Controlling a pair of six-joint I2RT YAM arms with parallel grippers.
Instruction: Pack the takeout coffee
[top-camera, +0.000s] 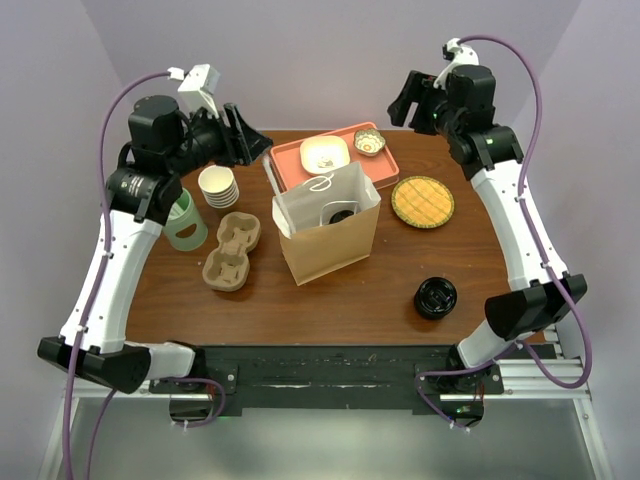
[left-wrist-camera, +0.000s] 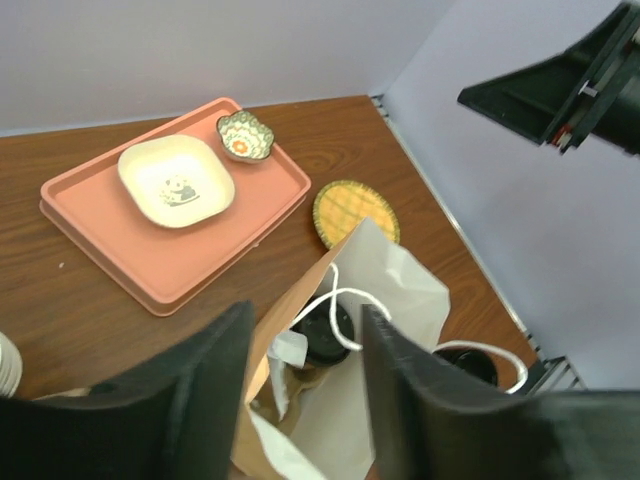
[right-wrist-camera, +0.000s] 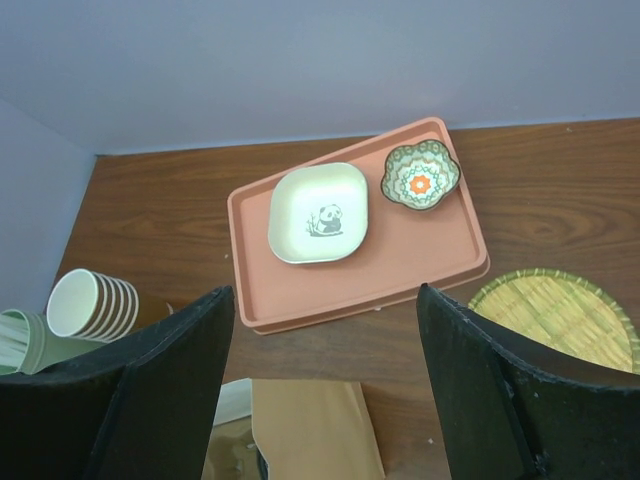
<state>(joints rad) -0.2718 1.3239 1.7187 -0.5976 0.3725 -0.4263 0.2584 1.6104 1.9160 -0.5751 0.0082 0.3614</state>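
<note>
Counter (top-camera: 400, 300): brown wood. Paper bag (top-camera: 330, 245) upright at centre, mouth open. Pink tray (top-camera: 283, 155) just beyond bag. Left pincer (left-wrist-camera: 305, 318) raised far left, jaws parted, empty. Right pincer (right-wrist-camera: 325, 295) raised far right, jaws wide, empty. Takeout coffee (top-camera: 341, 214) inside bag, black lid showing.

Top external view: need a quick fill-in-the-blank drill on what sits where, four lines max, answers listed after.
1. The takeout coffee stands ____ the brown paper bag.
2. The pink tray holds ____ dishes.
3. In the top view, the woven mat lies to the ____ of the bag.
4. The square dish has a ____ drawn on it.

Missing words: inside; two; right; panda.
</note>
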